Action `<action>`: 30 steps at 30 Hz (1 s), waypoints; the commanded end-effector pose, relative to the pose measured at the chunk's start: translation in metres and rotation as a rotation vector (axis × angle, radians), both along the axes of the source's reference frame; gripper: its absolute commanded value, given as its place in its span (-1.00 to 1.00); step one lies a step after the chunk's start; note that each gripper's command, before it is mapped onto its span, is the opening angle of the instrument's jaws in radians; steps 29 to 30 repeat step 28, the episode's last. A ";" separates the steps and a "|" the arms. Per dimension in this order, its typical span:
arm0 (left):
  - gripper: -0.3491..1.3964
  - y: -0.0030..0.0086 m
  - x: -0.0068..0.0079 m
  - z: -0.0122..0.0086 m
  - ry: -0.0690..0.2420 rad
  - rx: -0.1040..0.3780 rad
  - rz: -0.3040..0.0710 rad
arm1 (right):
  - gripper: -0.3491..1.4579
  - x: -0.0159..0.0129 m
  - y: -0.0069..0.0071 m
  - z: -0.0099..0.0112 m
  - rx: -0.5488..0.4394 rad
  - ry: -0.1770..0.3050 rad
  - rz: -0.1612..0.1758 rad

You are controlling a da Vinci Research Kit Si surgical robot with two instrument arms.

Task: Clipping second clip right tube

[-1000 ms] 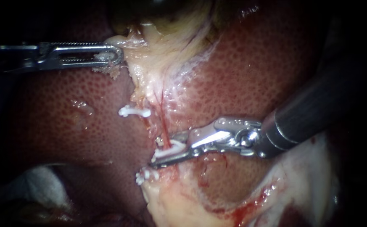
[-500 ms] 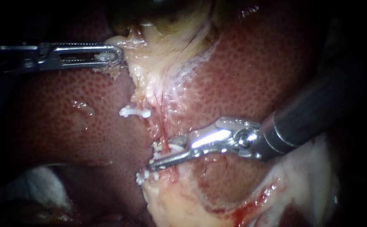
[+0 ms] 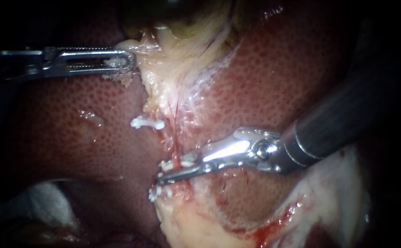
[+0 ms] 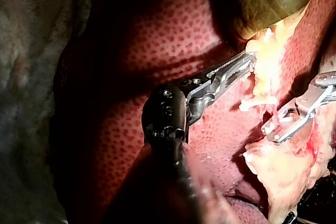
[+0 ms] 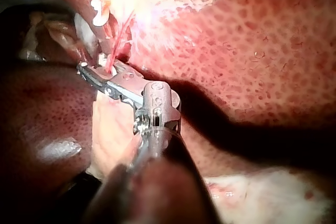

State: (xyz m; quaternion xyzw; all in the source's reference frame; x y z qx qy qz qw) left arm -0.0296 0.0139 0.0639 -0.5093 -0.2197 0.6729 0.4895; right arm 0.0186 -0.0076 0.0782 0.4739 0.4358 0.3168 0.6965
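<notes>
Your right instrument now clenches the clip tighter around the tube: clip 2 is closing. Left instrument grasps tissue.

No legible text, labels, numbers (all three views).

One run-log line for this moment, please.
left instrument: jaws shut on pale tissue | right instrument: jaws shut on clip across red tube | upper clip, lower clip: in place

Endoscope close over liver, left instrument in from 9 o'clock, right instrument from 3 o'clock, wrist cameras close along own shafts, all share right instrument.
</notes>
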 end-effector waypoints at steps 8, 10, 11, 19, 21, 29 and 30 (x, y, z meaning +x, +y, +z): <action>-1.00 0.0000 0.0000 0.0000 0.000 0.000 0.000 | -1.00 -0.0007 0.0000 -0.0001 0.054 -0.019 0.006; -1.00 0.0000 0.0000 0.0000 0.000 0.000 0.000 | -1.00 -0.0009 -0.0001 -0.0002 0.054 -0.018 0.005; -1.00 0.0000 0.0001 0.0000 0.000 0.000 0.000 | -1.00 -0.0009 -0.0002 -0.0002 0.054 -0.018 0.005; -1.00 0.0000 0.0000 0.0000 0.000 0.000 0.000 | -1.00 -0.0009 -0.0002 -0.0002 0.054 -0.018 0.005; -1.00 0.0000 0.0000 0.0000 0.000 0.000 0.000 | -1.00 -0.0009 -0.0002 -0.0002 0.054 -0.018 0.004; -1.00 0.0000 0.0000 0.0001 0.000 0.000 0.000 | -1.00 -0.0012 -0.0003 -0.0003 0.054 -0.017 0.003; -1.00 0.0000 0.0000 0.0001 0.000 0.000 0.000 | -1.00 -0.0012 -0.0003 -0.0003 0.054 -0.017 0.003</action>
